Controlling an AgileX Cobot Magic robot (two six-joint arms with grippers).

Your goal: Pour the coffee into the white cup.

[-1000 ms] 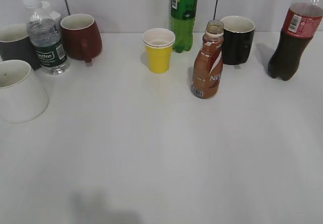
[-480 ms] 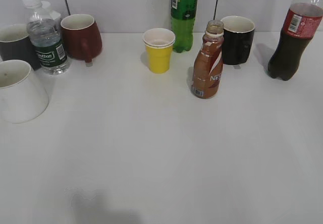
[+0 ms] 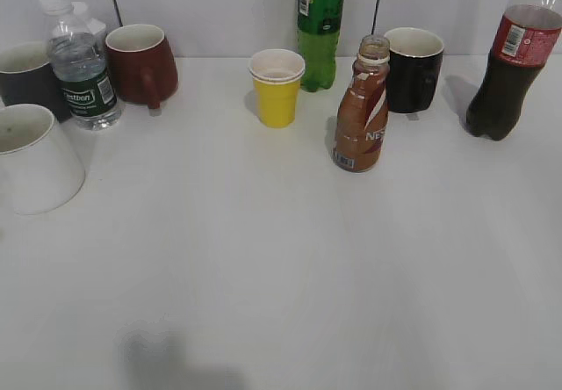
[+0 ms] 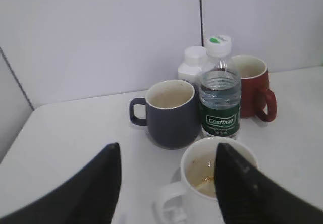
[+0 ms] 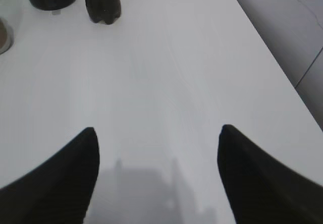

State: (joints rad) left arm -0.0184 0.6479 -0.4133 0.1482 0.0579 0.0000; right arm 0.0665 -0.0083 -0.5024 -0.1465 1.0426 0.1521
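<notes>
White cup [image 4: 214,181] sits just ahead between the left jaws, spread wide, likely lining up to steady it. Right jaws gape over bare table [image 5: 166,72], coffee bottle [image 3: 361,109] untouched.

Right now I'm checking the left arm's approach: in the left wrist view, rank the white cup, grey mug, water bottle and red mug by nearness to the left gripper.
1. White cup, between the fingers.
2. Grey mug and water bottle, behind it; too close to call.
3. Red mug, back right.

A brown plastic coffee bottle [image 3: 361,109] stands on the white table [image 3: 290,258], just beside a black ceramic mug [image 3: 413,69], well apart from a white ceramic cup [image 3: 33,157]
</notes>
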